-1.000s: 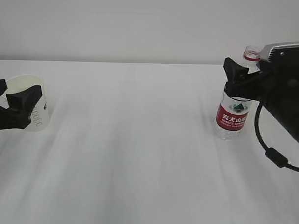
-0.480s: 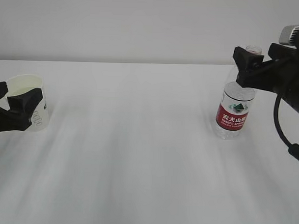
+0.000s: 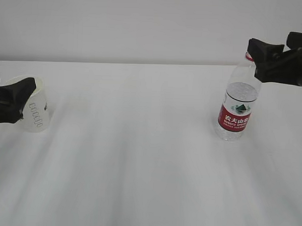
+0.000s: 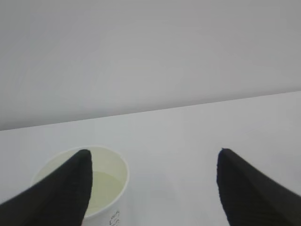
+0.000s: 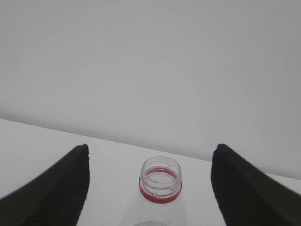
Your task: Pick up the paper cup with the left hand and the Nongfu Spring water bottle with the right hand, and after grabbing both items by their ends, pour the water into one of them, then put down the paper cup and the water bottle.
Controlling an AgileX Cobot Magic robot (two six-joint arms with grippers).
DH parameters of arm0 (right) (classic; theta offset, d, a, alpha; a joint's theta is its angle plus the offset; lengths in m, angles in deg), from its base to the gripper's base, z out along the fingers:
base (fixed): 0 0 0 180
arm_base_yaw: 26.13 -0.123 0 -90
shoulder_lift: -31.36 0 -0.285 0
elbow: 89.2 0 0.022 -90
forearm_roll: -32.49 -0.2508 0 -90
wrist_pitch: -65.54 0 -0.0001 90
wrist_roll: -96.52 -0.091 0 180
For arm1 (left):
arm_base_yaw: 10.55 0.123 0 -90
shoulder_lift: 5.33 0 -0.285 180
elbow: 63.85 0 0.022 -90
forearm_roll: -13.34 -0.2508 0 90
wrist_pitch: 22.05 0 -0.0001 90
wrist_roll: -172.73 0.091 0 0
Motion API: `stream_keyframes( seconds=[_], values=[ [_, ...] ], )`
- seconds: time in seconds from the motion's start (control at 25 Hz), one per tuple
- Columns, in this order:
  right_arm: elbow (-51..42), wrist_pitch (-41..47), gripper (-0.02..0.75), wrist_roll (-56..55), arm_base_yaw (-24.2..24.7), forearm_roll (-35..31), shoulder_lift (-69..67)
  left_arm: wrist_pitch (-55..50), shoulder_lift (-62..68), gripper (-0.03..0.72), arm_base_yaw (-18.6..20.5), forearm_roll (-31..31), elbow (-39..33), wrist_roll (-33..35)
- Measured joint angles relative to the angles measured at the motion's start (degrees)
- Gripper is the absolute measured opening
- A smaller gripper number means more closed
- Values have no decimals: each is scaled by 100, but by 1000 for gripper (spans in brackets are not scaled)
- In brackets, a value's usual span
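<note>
The paper cup stands on the white table at the far left. In the left wrist view the paper cup shows pale liquid inside. My left gripper is open at rim height; its left finger overlaps the cup in the wrist view, and the gap of the left gripper holds nothing. The Nongfu Spring water bottle stands upright at the right, uncapped, with water up to about its shoulder. My right gripper hovers open just right of the neck. From the wrist, the bottle mouth lies below the open right gripper.
The white table stretches between cup and bottle with nothing else on it. A plain light wall closes off the back. A black cable of the right arm hangs at the right edge of the exterior view.
Both grippers have drawn outward, staying open. The right one rose and moved right, off the bottle's body to neck height. The left one slid left along the cup.
</note>
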Motion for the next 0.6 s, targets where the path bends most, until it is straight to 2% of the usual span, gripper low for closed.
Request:
stream_keyframes(
  seconds=[0.6],
  values=[
    [-24, 2023, 608, 109, 0, 0, 1533, -2212, -2709, 591, 0, 0, -67, 0]
  ],
)
